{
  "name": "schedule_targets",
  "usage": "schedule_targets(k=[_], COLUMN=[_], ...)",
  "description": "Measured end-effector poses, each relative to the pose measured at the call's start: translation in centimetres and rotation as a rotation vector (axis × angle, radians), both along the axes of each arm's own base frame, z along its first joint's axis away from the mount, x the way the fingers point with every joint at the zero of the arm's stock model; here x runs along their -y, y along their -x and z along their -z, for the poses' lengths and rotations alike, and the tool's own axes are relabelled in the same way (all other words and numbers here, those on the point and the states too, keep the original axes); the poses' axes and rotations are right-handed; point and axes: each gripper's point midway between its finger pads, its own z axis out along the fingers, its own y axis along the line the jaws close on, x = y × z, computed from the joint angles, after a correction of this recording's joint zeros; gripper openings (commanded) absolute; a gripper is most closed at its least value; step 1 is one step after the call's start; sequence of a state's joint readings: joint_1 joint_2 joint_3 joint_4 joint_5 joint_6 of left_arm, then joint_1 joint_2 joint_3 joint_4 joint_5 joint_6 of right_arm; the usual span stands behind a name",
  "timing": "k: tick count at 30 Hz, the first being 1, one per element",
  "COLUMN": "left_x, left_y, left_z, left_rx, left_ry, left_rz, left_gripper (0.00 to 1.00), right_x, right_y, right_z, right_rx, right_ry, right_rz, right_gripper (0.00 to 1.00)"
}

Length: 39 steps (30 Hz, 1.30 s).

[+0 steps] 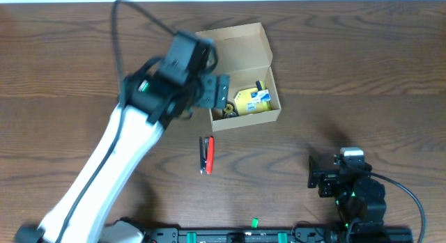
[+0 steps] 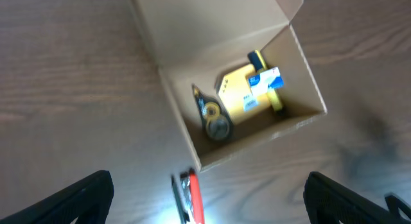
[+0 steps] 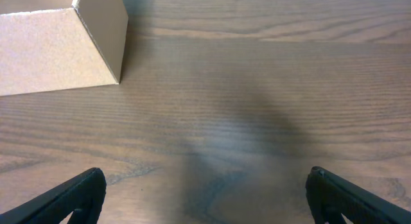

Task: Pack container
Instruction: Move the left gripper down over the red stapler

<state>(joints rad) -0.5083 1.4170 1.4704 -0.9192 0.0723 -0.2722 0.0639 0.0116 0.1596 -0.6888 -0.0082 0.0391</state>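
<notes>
Container point(image 1: 245, 118): open, near far edge's middle | my left gripper point(image 1: 221, 91): spread wide, empty, over its left wall | my right gripper point(image 3: 205, 198): spread wide, empty, front-right corner

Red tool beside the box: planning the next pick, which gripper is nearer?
Left. Left gripper hovers by the container just beyond the red tool; right gripper sits farther off.

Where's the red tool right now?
In the overhead view, the red tool lies on the table just in front of the open cardboard box, outside it.
</notes>
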Motion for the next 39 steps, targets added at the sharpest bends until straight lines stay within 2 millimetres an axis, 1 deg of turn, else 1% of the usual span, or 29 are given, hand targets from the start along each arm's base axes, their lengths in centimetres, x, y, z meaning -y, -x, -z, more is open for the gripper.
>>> schedule_targets(k=[1, 3, 4, 5, 6, 8, 10, 12, 15, 18, 22, 25, 28, 34, 39], left_x=[-0.6, -1.4, -1.6, -1.7, -1.6, -1.3, -0.9, -0.6, 0.1, 1.0, 1.7, 1.1, 0.3, -0.3, 0.0], left_y=[1.0, 2.7, 3.4, 4.1, 4.7, 5.4, 5.9, 6.9, 8.1, 8.9, 9.9, 11.1, 12.0, 12.0, 12.2], left_z=[0.2, 1.6, 2.9, 4.7, 6.2, 8.5, 10.0, 11.4, 12.7, 13.9, 15.8, 17.2, 18.0, 19.1, 20.1], left_rx=[0.017, 0.006, -0.012, -0.038, -0.068, -0.109, -0.135, -0.175, -0.221, -0.269, -0.341, -0.419, -0.473, -0.5, -0.522], left_ry=[0.017, 0.028, 0.035, 0.038, 0.041, 0.056, 0.074, 0.075, 0.068, 0.052, 0.018, -0.027, -0.066, -0.114, -0.138], left_rz=[-0.012, -0.02, -0.021, -0.017, -0.01, 0.008, 0.026, 0.044, 0.078, 0.109, 0.136, 0.133, 0.123, 0.108, 0.122], left_gripper=[0.96, 0.96, 0.96, 0.95, 0.95, 0.95, 0.95, 0.95, 0.96, 0.95, 0.95, 0.96, 0.95, 0.96, 0.95], right_x=[0.0, 0.0, 0.0, 0.0, 0.0, 0.0, 0.0, 0.0, 0.0, 0.0, 0.0, 0.0, 0.0, 0.0, 0.0], right_y=[0.0, 0.0, 0.0, 0.0, 0.0, 0.0, 0.0, 0.0, 0.0, 0.0, 0.0, 0.0, 0.0, 0.0, 0.0], right_z=[0.0, 0.0, 0.0, 0.0, 0.0, 0.0, 0.0, 0.0, 0.0, 0.0, 0.0, 0.0, 0.0, 0.0, 0.0], right_rx=[-0.001, 0.0, 0.0, 0.0, 0.0, 0.0, 0.0, 0.0, 0.0, 0.0, 0.0, 0.0, 0.0, 0.0, 0.0], right_ry=[0.0, 0.0, 0.0, 0.0, 0.0, 0.0, 0.0, 0.0, 0.0, 0.0, 0.0, 0.0, 0.0, 0.0, 0.0], right_rz=[0.0, 0.0, 0.0, 0.0, 0.0, 0.0, 0.0, 0.0, 0.0, 0.0, 0.0, 0.0, 0.0, 0.0, 0.0], right_gripper=[0.99, 0.99, 0.99, 0.99, 0.99, 0.99, 0.99, 0.99, 0.99, 0.99, 0.99, 0.99, 0.99, 0.99, 0.99])
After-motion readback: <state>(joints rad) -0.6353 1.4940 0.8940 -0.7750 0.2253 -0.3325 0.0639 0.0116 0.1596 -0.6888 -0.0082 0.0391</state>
